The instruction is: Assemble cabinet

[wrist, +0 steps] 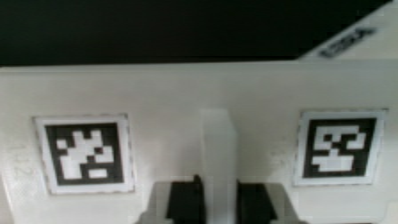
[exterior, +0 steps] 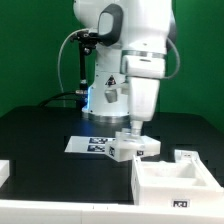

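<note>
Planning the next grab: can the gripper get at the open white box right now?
Likely yes: the box lies open-topped and uncovered, near the gripper, though its jaws straddle a tagged panel.

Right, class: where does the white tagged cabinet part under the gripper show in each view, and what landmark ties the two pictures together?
Exterior view: the cabinet part sits just below centre, directly under the gripper, to the exterior view's right of the marker board.
Wrist view: the cabinet part fills most of the picture, showing two tags.
Shared landmark: the gripper, its fingers flanking the part's central ridge.
</note>
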Tool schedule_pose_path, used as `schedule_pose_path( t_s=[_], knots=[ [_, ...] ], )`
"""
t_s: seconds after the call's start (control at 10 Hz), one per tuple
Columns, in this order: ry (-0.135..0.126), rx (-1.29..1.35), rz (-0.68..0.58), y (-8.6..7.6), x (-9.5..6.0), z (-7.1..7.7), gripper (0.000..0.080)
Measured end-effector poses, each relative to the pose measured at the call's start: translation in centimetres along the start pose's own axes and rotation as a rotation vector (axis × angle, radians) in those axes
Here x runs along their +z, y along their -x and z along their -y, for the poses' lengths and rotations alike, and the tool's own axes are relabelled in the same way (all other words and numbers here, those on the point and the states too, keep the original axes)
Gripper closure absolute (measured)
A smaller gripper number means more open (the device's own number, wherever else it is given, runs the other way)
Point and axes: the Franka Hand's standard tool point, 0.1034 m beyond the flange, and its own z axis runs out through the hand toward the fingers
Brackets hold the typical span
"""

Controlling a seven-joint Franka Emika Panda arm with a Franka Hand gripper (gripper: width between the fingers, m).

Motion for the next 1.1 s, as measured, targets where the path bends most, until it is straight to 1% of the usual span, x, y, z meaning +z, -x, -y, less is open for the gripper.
schedule_pose_path(
  t_s=[0.1, 0.2, 0.5, 0.6, 0.7, 0.8, 1.1],
  knots=[
    [-0.006, -0.030, 0.004, -1.4, 0.1, 0.3, 0.0735],
    [-0.009, -0.032, 0.005, -0.8, 0.2, 0.2, 0.0735],
    [-0.010, -0.031, 0.005, -0.9, 0.3, 0.3, 0.0735],
    [-0.030, 0.048, 0.036, -2.0, 0.0, 0.7, 0.0735],
    [-0.064, 0.096, 0.091, -3.2, -0.3, 1.1, 0.0735],
    [-0.080, 0.097, 0.110, -3.7, -0.4, 1.3, 0.0735],
    [-0.084, 0.102, 0.109, -3.7, -0.2, 1.4, 0.0735]
  ],
)
